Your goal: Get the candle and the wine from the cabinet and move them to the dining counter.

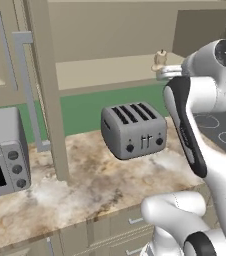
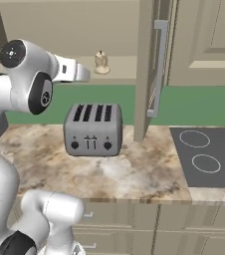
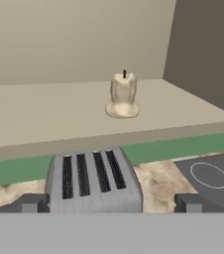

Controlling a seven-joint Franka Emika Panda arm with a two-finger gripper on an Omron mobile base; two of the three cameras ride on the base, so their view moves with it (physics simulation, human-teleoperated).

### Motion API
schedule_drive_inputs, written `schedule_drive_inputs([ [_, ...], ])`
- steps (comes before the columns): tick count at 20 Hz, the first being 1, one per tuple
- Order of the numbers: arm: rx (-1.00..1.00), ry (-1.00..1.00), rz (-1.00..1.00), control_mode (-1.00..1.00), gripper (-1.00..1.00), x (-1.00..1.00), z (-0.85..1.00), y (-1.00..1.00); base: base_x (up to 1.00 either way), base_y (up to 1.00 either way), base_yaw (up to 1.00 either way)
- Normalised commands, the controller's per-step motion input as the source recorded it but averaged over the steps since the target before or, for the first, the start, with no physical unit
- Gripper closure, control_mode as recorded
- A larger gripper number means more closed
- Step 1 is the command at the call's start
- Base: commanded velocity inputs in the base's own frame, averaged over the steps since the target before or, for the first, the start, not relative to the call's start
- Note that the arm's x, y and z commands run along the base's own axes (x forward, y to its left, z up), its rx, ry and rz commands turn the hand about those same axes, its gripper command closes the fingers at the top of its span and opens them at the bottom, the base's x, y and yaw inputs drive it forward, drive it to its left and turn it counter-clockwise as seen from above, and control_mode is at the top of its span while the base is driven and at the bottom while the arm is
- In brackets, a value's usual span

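Note:
A pale, lumpy candle with a dark wick stands upright on the plain beige shelf of the open cabinet. In the base views the candle stands toward the shelf's front edge. My gripper is open and holds nothing. It hovers in front of the shelf and short of the candle, above the toaster. In the right base view the gripper is just left of and slightly below the candle. The wine and the dining counter are out of view.
A grey four-slot toaster sits on the marbled worktop under my hand. A toaster oven stands at the left and a dark cooktop at the right. The opened cabinet door with its silver bar handle juts forward.

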Motion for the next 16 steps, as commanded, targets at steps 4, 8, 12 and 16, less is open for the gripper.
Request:
schedule_drive_inputs([
  [4,0.05,0.01,-0.16,-1.0,-1.0,0.61,0.22,-0.13,0.0,0.0,0.0],
  [8,0.02,0.02,-0.06,-1.0,-1.0,0.59,0.03,-0.23,0.0,0.0,0.0],
  [12,0.01,0.05,0.0,-1.0,-1.0,0.51,0.0,-0.25,0.0,0.0,0.0],
  [16,0.03,0.09,0.0,-1.0,-1.0,0.46,0.0,-0.23,0.0,0.0,0.0],
])
